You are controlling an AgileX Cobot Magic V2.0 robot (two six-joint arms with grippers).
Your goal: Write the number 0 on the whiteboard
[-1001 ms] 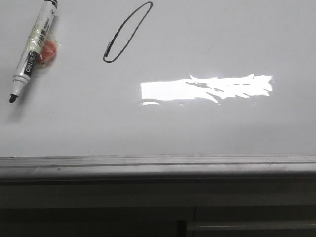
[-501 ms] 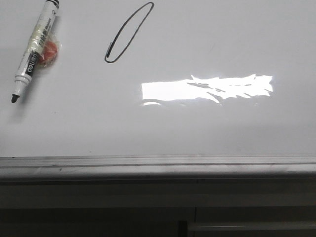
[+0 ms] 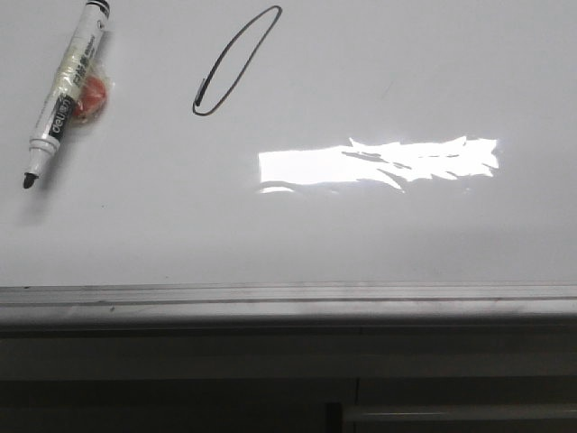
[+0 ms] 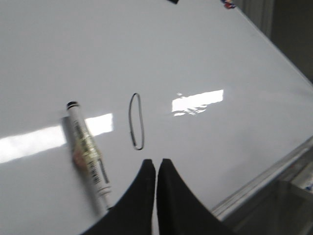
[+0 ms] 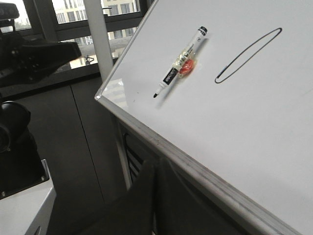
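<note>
One whiteboard, one hand-drawn number 0, one uncapped marker pen lying on the board, one small orange-red object beside the pen, two dark grippers, left gripper, right gripper

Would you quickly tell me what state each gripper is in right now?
Left gripper: shut, holding nothing.
Right gripper: shut, holding nothing.
</note>
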